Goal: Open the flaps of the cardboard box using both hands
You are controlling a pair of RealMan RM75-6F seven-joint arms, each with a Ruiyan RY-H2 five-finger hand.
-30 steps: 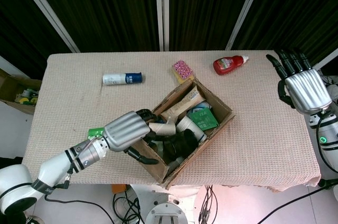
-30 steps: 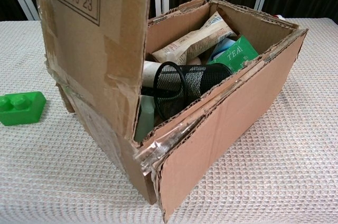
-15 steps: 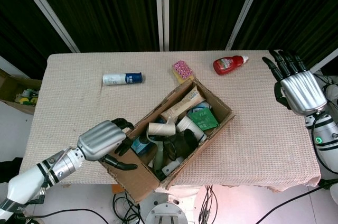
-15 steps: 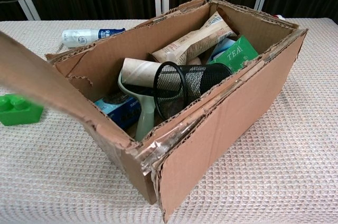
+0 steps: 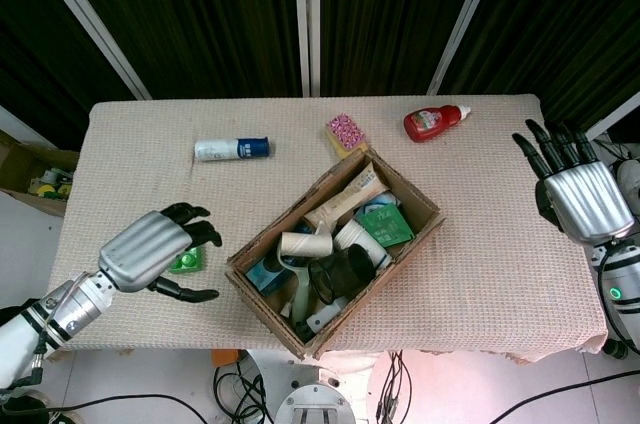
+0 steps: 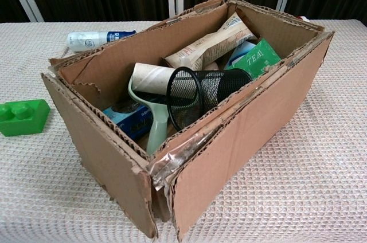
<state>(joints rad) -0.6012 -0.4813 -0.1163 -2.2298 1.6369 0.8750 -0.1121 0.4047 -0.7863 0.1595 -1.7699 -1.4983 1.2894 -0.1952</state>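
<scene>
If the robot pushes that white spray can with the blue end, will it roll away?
Probably. The white spray can is round and lies on its side, so a sideways nudge would likely roll it. The woven tablecloth looks textured, which may slow it. It seems small, so perhaps light.

Silver hands (image 5: 145, 249), black fingers (image 5: 190, 212)

The cardboard box (image 5: 335, 254) sits mid-table, between the left hand (image 5: 150, 252) and the right hand (image 5: 583, 196).

Open cardboard box (image 6: 229, 140), flaps down
</scene>
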